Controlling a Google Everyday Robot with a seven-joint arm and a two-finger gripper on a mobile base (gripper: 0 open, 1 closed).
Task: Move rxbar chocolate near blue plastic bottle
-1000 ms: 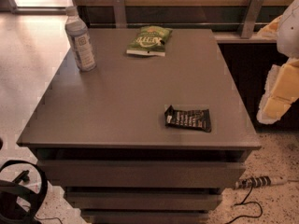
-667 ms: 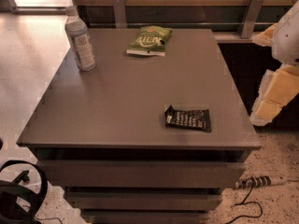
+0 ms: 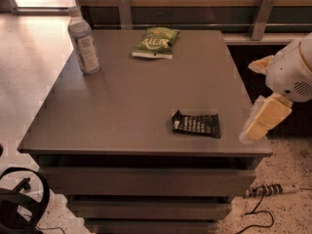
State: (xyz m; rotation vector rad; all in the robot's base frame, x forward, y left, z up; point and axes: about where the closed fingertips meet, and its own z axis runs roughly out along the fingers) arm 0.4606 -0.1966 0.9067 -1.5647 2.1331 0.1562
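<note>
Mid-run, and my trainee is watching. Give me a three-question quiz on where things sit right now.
1. True or false: the rxbar chocolate touches the blue plastic bottle.
2. Where is the gripper? A) over the blue plastic bottle B) off the right edge of the table, near its front corner C) pressed on the rxbar chocolate
3. Fill in: the green snack bag lies near the table's ____ edge.

Key
1. False: the rxbar chocolate lies front right, and the blue plastic bottle stands at the far left corner.
2. B: the gripper is open and holds nothing.
3. far
</note>
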